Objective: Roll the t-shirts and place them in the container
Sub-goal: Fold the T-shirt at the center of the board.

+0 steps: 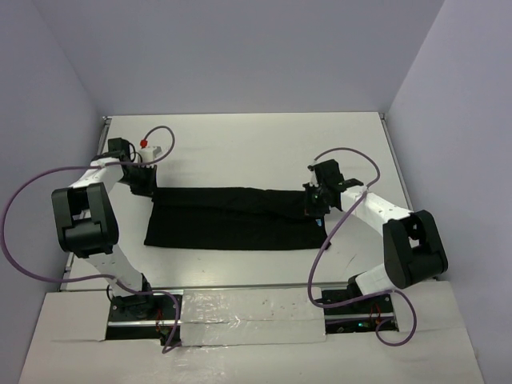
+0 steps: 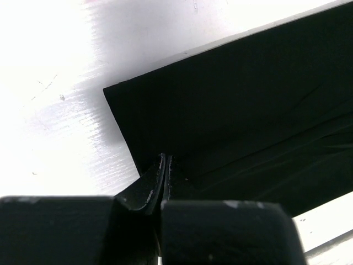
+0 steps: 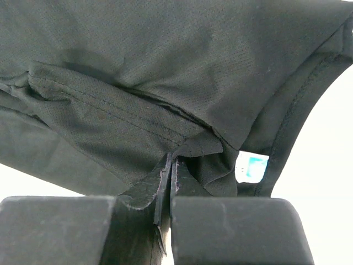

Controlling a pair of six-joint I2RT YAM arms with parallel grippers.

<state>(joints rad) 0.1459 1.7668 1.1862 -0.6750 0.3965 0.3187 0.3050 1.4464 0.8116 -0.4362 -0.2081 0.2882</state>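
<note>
The left pincer (image 2: 164,159) and right pincer (image 3: 171,161) each pinch a t-shirt (image 1: 232,218) end (pressed tight), so move both together, evenly.

A white tabletop (image 1: 264,144) fills the middle of the overhead view; pale lavender-grey walls close it in on three sides, the back wall (image 1: 256,48) plain, the left wall (image 1: 40,120) and the right wall (image 1: 468,120) slanting in toward it; thin metal trim (image 1: 106,120) shows at the table's far corners; along the near edge lie white panels (image 1: 72,336), with a crinkled silvery taped strip (image 1: 252,308) between them; the light is bright and even, the shadows soft; in the left wrist view the tabletop glares almost pure white.
</note>
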